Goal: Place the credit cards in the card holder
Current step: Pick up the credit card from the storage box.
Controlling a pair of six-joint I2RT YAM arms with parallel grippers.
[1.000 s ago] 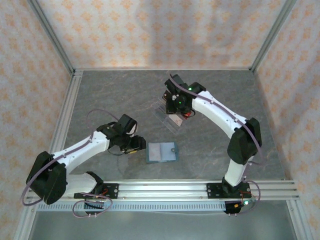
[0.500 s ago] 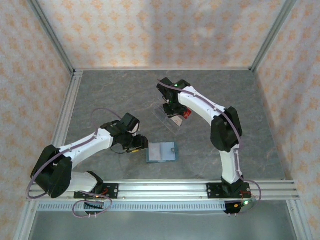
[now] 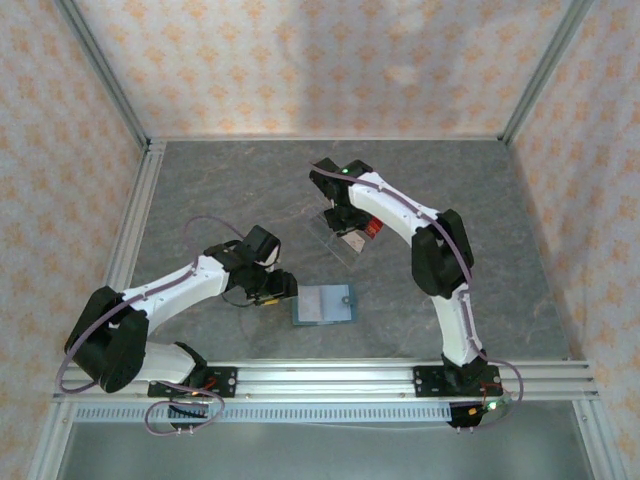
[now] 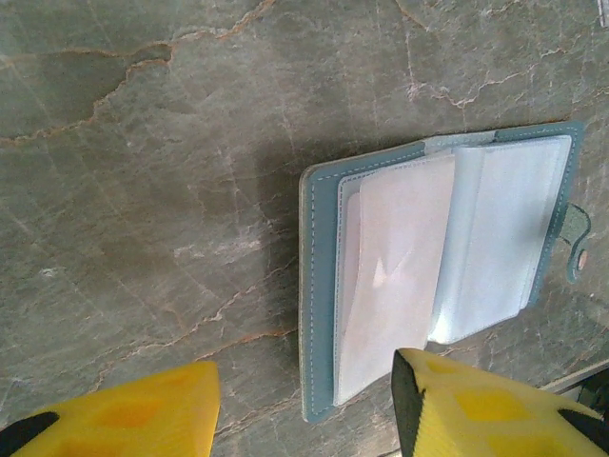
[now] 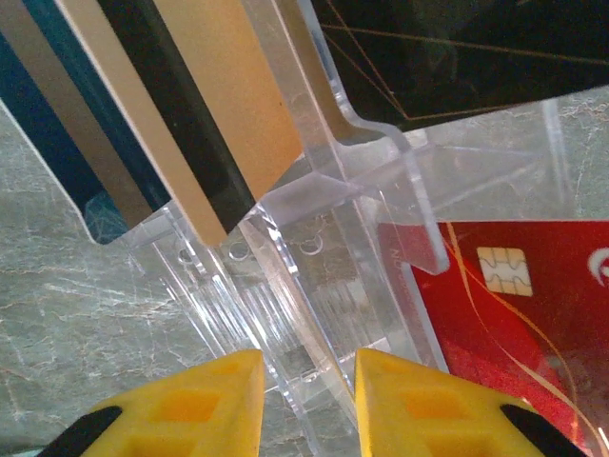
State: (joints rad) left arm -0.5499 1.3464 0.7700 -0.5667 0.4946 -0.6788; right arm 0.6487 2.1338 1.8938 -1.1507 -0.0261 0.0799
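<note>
Top external: right elbow has folded inward, right tool point(image 3: 346, 220) at the clear rack point(image 5: 314, 248).
Left tool point(image 4: 304, 381) wide, empty, beside card holder point(image 4: 476, 238); right narrow, grip unclear; table point(image 3: 220, 190) open around.

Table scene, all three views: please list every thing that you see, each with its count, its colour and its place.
table: one, grey marbled, under everything.
card holder: one, teal-blue, pale inside, open on the near middle of the table.
clear rack: one, transparent, mid-table, beyond the card holder.
red card: one, red with a chip, at the rack's right end.
black card: one, black, gold lines, beside the red card.
other cards: at least two, blue and tan, standing in the rack.
left gripper: one, yellow fingertips, open, at the card holder's edge.
right gripper: one, yellow fingertips, narrowly apart, over the rack.
</note>
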